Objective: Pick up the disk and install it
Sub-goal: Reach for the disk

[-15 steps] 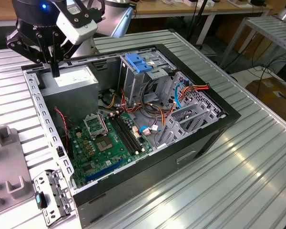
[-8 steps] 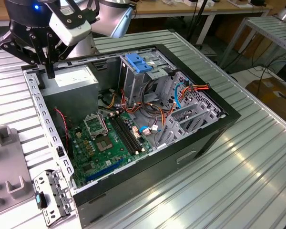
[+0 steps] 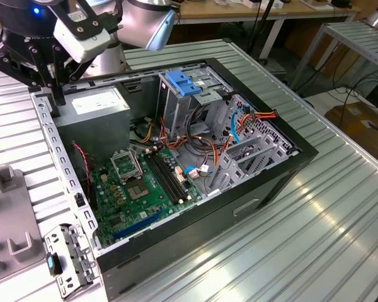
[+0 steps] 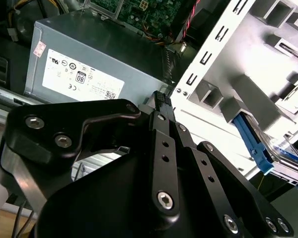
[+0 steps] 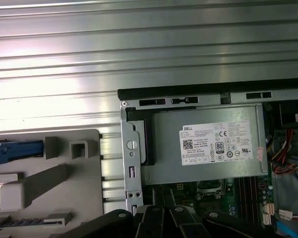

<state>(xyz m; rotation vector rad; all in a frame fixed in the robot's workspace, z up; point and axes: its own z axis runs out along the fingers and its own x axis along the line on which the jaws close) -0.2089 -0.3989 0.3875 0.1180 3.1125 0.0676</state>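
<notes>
Exterior view: arm entering at the upper left of the frame, wrist bent over, gripper pointing downward above the far corner of the open computer case, just beside the grey power supply. Fingers drawn together, nothing between them. Drive cage with a blue top upright in the middle of the frame, motherboard flat on the case floor towards the lower left. Grey fixture on the ribbed table at the exterior view's left, outside the case.

Second wrist view: black linkages converging on one closed, empty fingertip pair, pads meeting near the case edge, close to the power supply with its white sticker. Disk resting in the pale fixture, blue rail showing, well apart from the fingertips and untouched.

First wrist view: looking down past the gripper's black links onto the case corner, with the power supply inside the case wall. Disk lodged in the fixture outside that wall, apart from the gripper.
</notes>
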